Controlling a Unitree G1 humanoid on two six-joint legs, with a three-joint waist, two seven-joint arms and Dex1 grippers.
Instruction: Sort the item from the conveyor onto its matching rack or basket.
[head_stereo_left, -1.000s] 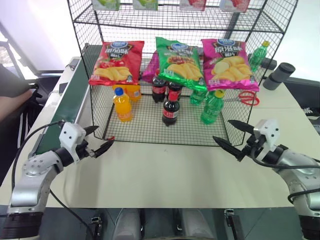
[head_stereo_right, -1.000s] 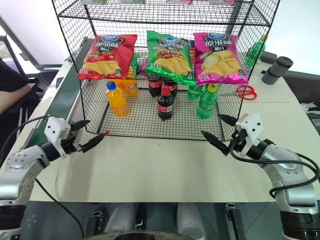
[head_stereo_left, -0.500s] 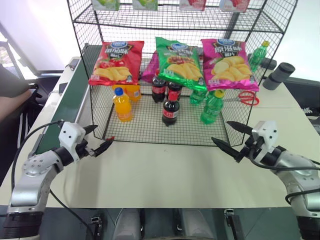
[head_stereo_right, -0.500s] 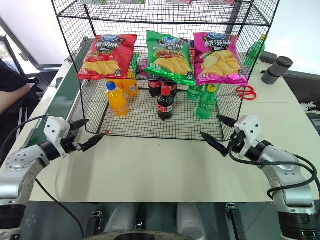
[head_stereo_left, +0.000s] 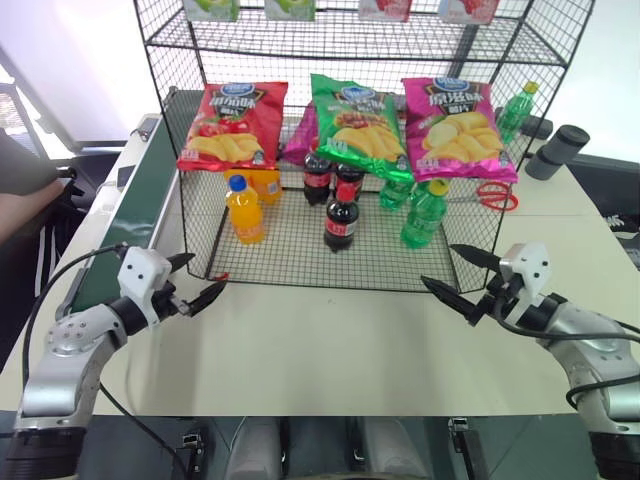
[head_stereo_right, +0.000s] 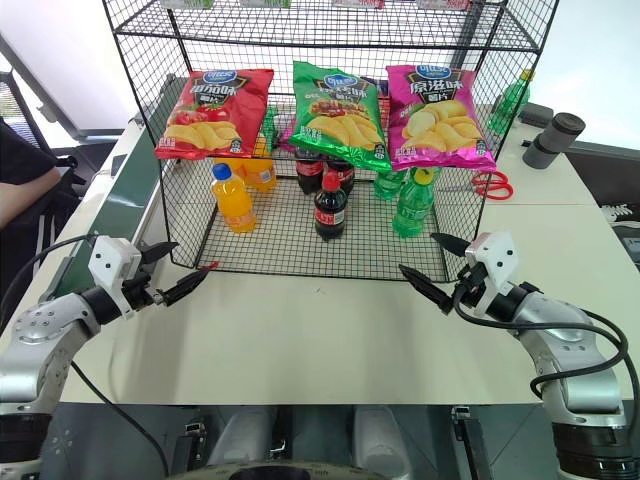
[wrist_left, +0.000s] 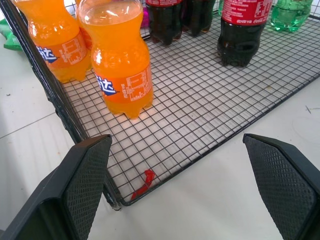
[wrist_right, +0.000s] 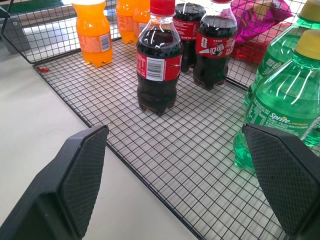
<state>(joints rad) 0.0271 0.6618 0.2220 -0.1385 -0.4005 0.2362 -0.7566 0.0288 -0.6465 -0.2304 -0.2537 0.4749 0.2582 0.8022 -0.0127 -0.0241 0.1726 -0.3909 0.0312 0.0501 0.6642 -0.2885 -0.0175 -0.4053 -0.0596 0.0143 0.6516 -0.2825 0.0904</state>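
A small cola bottle (head_stereo_left: 341, 222) with a red cap and red label stands upright in the middle of the black wire basket (head_stereo_left: 300, 258); it also shows in the right wrist view (wrist_right: 159, 65). Two more cola bottles (wrist_right: 200, 42) stand just behind it. The dark green conveyor (head_stereo_left: 140, 205) runs along the left side, its visible belt bare. My left gripper (head_stereo_left: 205, 273) hovers open at the basket's front left corner. In front of the basket's right corner my right gripper (head_stereo_left: 438, 264) is open too. Neither holds anything.
Orange drink bottles (head_stereo_left: 245, 210) stand at the basket's left, green bottles (head_stereo_left: 425, 215) at its right. Chip bags (head_stereo_left: 233, 125) hang above them. Red scissors (head_stereo_left: 497, 195) and a dark cylinder (head_stereo_left: 557, 152) lie on the table at right. A person's arm (head_stereo_left: 15, 205) is beside the conveyor.
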